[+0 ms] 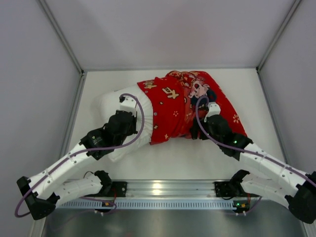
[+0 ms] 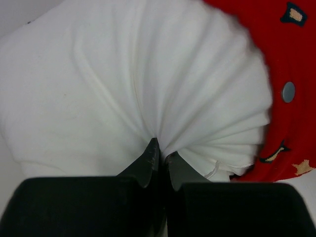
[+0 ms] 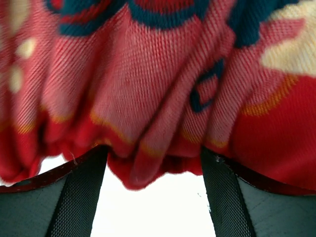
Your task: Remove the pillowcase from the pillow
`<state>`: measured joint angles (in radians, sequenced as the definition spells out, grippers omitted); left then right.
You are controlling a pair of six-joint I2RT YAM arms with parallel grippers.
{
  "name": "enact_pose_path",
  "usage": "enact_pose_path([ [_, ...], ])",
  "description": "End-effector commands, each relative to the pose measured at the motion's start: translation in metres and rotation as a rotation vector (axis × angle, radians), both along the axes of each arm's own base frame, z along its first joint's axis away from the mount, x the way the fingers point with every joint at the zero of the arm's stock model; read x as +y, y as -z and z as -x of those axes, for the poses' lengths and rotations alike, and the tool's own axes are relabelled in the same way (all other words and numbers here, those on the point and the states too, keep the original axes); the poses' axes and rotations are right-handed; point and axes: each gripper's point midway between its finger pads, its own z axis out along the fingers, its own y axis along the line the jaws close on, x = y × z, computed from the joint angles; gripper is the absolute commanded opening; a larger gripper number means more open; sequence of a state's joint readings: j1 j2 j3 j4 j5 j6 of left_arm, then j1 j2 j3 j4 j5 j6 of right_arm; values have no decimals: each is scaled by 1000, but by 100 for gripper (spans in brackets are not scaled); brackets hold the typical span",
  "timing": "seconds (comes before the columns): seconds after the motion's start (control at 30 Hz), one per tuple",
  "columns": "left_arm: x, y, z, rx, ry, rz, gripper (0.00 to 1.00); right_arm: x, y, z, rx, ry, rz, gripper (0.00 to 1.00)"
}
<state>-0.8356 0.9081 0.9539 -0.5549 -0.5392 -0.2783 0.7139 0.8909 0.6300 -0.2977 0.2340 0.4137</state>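
Observation:
The white pillow [image 1: 109,106] lies across the table, its left end bare and its right part inside the bunched red printed pillowcase [image 1: 173,106]. My left gripper [image 1: 129,117] is shut on a pinch of the pillow's white cloth [image 2: 148,94], which fans out in folds from the fingertips [image 2: 152,153]. The pillowcase's edge [image 2: 291,74] shows at the right of the left wrist view. My right gripper [image 1: 196,129] is open at the pillowcase's near edge; folds of red fabric [image 3: 158,103] hang between its two fingers [image 3: 81,192].
White walls with metal posts close in the table [image 1: 187,158] on the left, back and right. A metal rail [image 1: 168,190] with both arm bases runs along the near edge.

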Motion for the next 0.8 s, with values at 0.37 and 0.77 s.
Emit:
enact_pose_path([
  [0.37,10,-89,-22,-211,-124,140,0,-6,-36,-42,-139,174,-42,0],
  [0.77,72,-167,-8,-387,-302,119,0,-194,-68,-51,-159,729,75,0],
])
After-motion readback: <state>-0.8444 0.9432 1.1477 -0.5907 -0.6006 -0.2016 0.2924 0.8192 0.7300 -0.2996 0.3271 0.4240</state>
